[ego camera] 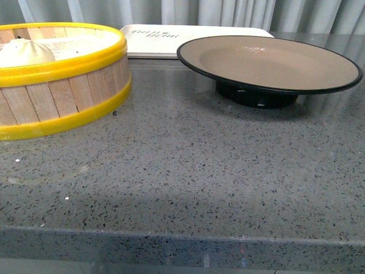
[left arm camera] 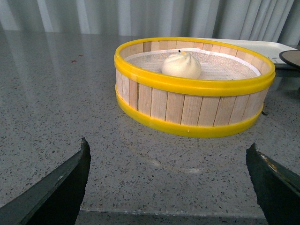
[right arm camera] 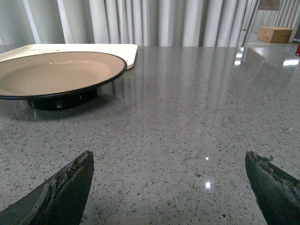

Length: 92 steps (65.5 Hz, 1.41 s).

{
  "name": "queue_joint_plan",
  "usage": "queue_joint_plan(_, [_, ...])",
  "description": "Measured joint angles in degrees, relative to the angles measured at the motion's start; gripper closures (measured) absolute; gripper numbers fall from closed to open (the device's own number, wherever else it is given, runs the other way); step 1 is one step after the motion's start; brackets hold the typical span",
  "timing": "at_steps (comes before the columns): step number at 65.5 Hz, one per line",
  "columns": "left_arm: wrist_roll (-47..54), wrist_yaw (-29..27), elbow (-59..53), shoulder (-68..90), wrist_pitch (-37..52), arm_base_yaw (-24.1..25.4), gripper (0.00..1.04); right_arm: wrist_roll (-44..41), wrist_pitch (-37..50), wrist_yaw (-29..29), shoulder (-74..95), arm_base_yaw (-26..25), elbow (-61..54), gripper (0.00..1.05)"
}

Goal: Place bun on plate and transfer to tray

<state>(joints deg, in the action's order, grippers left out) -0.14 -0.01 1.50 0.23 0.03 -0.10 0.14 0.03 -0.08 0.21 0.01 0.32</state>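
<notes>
We look across a wide tabletop (ego camera: 188,171) of polished grey stone, speckled dark and light, glossy enough to mirror the pleated grey curtain (ego camera: 228,14) behind it. On its left side stands the steamer basket (ego camera: 63,94), a low round drum of pale upright wooden slats. Two smooth yellow bands bind it, and a white mesh liner lies inside. To its right, and apart from it, is the plate (ego camera: 268,60): wide, shallow and round, matte tan inside with a thin black rim, raised on a short black foot. Behind both lies the tray (ego camera: 154,43), flat, cream-white and rectangular with rounded corners, with dark lettering printed near its left end. The bun (left arm camera: 181,65) sits on the liner inside the basket. It is small, round, smooth and white, its top gathered into pleats that twist to a tiny point. The left gripper (left arm camera: 168,146) faces the basket from the near side, its dark tapered jaws wide apart with only tabletop between them. The right gripper (right arm camera: 168,154) hangs low over the tabletop near the plate, its jaws likewise spread wide
</notes>
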Motion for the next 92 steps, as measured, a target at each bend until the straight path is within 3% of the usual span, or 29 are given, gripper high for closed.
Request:
queue_joint_plan(57, [-0.15,-0.22,0.17,0.35,-0.44,0.0,0.07,0.0,0.0,0.0,0.0,0.0,0.0,0.08])
queue_joint_plan(62, [-3.87,1.05,7.41,9.77,-17.62,2.12,0.07,0.0,0.0,0.0,0.0,0.0,0.0,0.08])
queue_joint_plan(69, [-4.42,4.92,15.96,20.65,-30.58,8.37,0.07,0.0,0.0,0.0,0.0,0.0,0.0,0.08])
queue_joint_plan(77, [-2.86,10.75,25.09,25.92,-29.4,17.55,0.07,0.0,0.0,0.0,0.0,0.0,0.0,0.08])
queue_joint_plan(81, [-2.64,11.1,30.91,29.0,-25.92,20.94,0.07,0.0,0.0,0.0,0.0,0.0,0.0,0.08])
queue_joint_plan(85, [-2.6,9.49,34.45,31.95,-23.19,21.16,0.07,0.0,0.0,-0.02,0.0,0.0,0.0,0.08])
queue_joint_plan(92, [-2.62,5.42,40.96,39.76,-18.1,15.87,0.07,0.0,0.0,0.0,0.0,0.0,0.0,0.08])
